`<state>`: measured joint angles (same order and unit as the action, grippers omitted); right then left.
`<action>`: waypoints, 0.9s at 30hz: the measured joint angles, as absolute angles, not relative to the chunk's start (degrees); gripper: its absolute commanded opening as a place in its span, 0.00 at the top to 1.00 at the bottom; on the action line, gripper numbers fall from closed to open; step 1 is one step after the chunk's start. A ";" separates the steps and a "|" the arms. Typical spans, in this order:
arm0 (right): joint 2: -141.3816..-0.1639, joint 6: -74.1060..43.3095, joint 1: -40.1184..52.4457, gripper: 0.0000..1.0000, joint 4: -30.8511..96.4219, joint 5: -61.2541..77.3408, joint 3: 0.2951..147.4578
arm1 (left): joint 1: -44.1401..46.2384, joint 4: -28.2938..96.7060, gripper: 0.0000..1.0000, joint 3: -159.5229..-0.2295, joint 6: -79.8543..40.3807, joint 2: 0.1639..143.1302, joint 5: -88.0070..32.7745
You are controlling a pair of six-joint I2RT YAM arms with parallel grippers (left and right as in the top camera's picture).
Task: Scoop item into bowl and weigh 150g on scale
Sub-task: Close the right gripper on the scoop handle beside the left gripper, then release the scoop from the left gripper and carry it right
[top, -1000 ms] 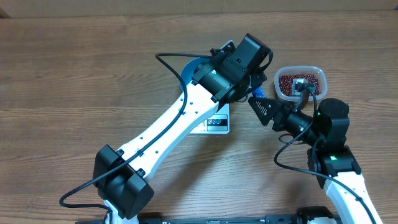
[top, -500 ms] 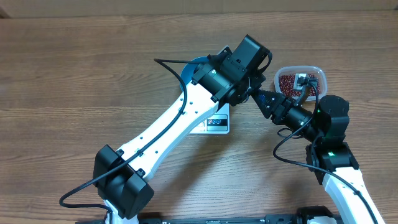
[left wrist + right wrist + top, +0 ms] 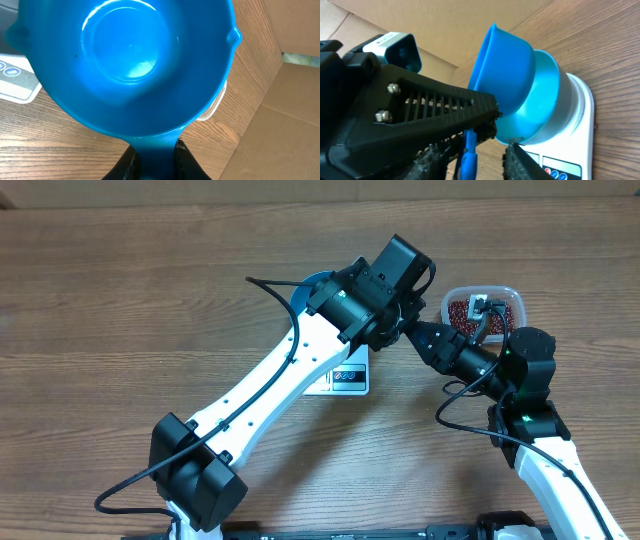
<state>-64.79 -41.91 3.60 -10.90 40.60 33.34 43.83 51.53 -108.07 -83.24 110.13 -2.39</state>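
Above the scale (image 3: 583, 119), over the bowl (image 3: 547, 102) that sits on it, my left end effector (image 3: 153, 164) is clamped on the handle (image 3: 152, 146) of the small blue scoop (image 3: 130, 60). The scoop's cup looks empty. My right end effector (image 3: 477, 162) stands partly open, one finger on each side of that same handle. A gap shows on one side, so I judge it has no grip yet. The beans (image 3: 462, 311) lie in the clear tub (image 3: 511, 296) on the tabletop (image 3: 120, 300), near the bowl on my right.

The scoop looks like stiff, light, smooth plastic with a thin handle. I would pinch it on its flat faces, clear of my left fingers, and firmly, since it could twist. The beans are hard and loose and will roll, so they want slow tipping. The bowl seems light enough to slide, so I would leave it untouched.
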 measured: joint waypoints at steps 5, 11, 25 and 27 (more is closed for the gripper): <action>-64.79 -42.54 3.86 0.77 -11.16 41.19 33.36 | 43.83 51.81 0.96 -108.07 -83.70 110.13 -2.39; -64.79 -43.53 3.90 0.91 -11.40 41.67 33.39 | 43.86 51.94 0.96 -108.07 -83.72 110.13 -2.50; -64.86 -44.75 3.86 0.96 -12.05 44.60 33.43 | 43.75 51.92 0.20 -108.07 -78.65 110.13 -2.96; -64.86 -44.71 3.84 0.96 -11.99 45.12 33.43 | 43.55 51.92 0.15 -108.36 -76.23 110.13 -3.29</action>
<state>-64.86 -44.71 3.84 -11.99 45.12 33.43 43.55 51.92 -108.36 -76.23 110.13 -3.29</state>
